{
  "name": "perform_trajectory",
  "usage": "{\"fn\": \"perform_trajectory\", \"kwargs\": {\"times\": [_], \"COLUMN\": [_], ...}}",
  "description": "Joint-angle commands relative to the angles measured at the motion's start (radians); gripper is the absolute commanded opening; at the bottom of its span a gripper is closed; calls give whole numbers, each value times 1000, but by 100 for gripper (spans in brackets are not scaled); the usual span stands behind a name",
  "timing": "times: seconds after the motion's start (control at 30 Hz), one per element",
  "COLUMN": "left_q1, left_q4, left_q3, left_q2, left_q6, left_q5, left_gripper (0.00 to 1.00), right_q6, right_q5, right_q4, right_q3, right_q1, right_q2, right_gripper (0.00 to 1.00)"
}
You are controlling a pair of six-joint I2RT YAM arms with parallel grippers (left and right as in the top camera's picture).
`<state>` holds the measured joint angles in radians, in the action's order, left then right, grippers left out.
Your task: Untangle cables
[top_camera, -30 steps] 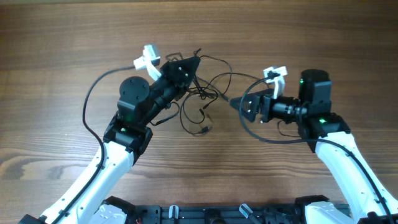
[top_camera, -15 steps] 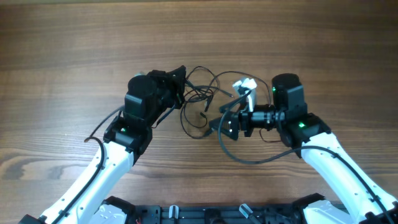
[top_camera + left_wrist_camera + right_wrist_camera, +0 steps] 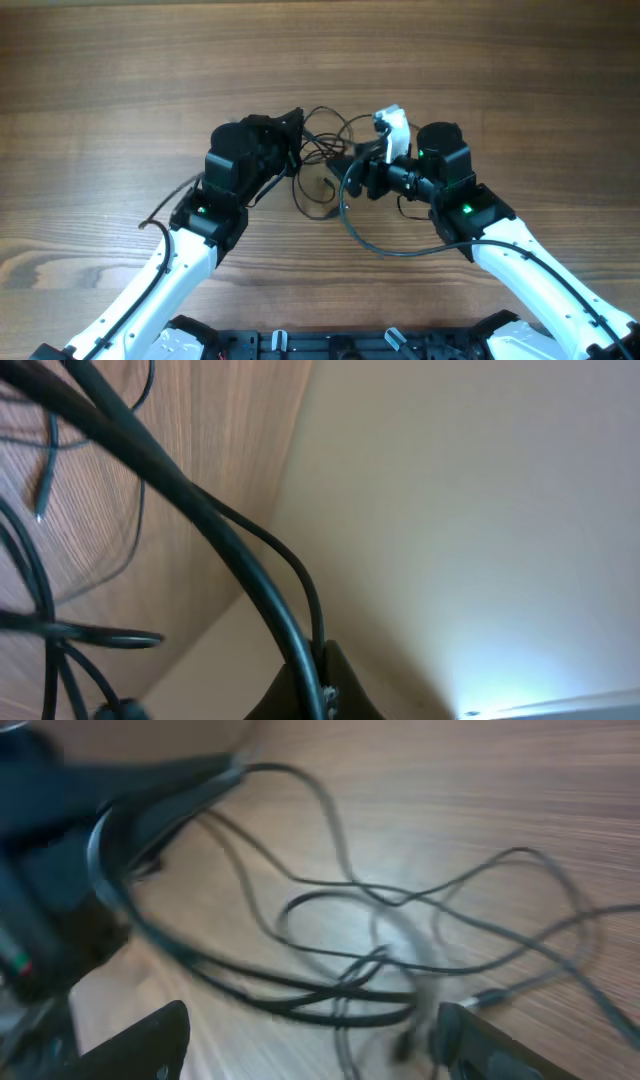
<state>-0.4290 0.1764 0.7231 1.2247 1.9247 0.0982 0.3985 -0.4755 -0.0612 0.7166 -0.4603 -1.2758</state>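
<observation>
The cables (image 3: 322, 150) lie as a tangle of thin black cords on the wooden table between my two arms, with a loop hanging toward the front (image 3: 318, 205). My left gripper (image 3: 292, 132) is at the tangle's left side; in the left wrist view it (image 3: 322, 688) is shut on a black cord (image 3: 300, 595) that runs up out of its fingertips. My right gripper (image 3: 353, 176) is at the tangle's right edge. In the blurred right wrist view it (image 3: 320, 1045) is open wide, with the cords (image 3: 360, 985) just ahead of its fingers (image 3: 150, 1042).
A thick black arm wire (image 3: 380, 246) loops over the table in front of my right arm. A white camera mount (image 3: 391, 128) sticks up on the right wrist. The wooden table (image 3: 100, 90) stretches bare to the back and both sides.
My right arm has swung left and back, bringing its open gripper up to the tangle. My left gripper has drawn in slightly with its cord and then held still.
</observation>
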Motion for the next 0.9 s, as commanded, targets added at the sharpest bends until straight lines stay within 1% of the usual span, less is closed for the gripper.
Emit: {"fn": "perform_trajectory", "kwargs": {"times": [0.0,0.03,0.1,0.17,0.2,0.23,0.27,0.37,0.47,0.6,0.63,0.67,0.7,0.73,0.77,0.8,0.83,0.87], "left_q1": [26,34,46,52,53,53,53,52,53,56,56,56,56,56,56,56,56,57], "left_q4": [44,43,43,44,43,43,44,100,187,229,230,233,239,240,240,240,240,239], "left_q3": [-3,-3,-3,-3,-3,-3,-3,-3,-3,-3,-3,-3,-3,-3,-3,-3,-3,-3], "left_q2": [-13,-13,-13,-13,-13,-13,-13,-13,-13,-15,-15,-15,-15,-15,-15,-15,-15,-15], "left_q6": [-583,-723,-893,-993,-1039,-1080,-1092,-1091,-1068,-963,-937,-914,-901,-890,-886,-883,-883,-884], "left_q5": [80,118,183,245,272,297,319,417,513,515,516,525,542,557,575,596,622,640], "left_gripper": [4,4,4,4,4,4,4,4,5,4,4,4,4,4,4,4,4,4], "right_q6": [79,83,71,58,32,10,-20,-136,-163,-163,-163,-160,-159,-151,-122,-79,11,78], "right_q5": [100,96,92,93,93,92,80,5,-53,-93,-72,-51,-21,5,44,98,206,271], "right_q4": [-4,-2,-5,-10,-16,-21,-31,-35,-32,-32,-33,-33,-36,-42,-47,-51,-50,-44], "right_q3": [14,14,14,14,14,14,14,14,14,14,14,14,14,14,14,14,14,14], "right_q1": [0,0,1,1,1,3,4,4,4,4,4,4,4,4,5,5,6,11], "right_q2": [-5,2,12,17,17,17,16,10,-33,-111,-126,-138,-152,-158,-162,-163,-163,-163], "right_gripper": [81,82,85,89,89,93,99,100,99,93,88,85,80,72,57,38,19,8]}}
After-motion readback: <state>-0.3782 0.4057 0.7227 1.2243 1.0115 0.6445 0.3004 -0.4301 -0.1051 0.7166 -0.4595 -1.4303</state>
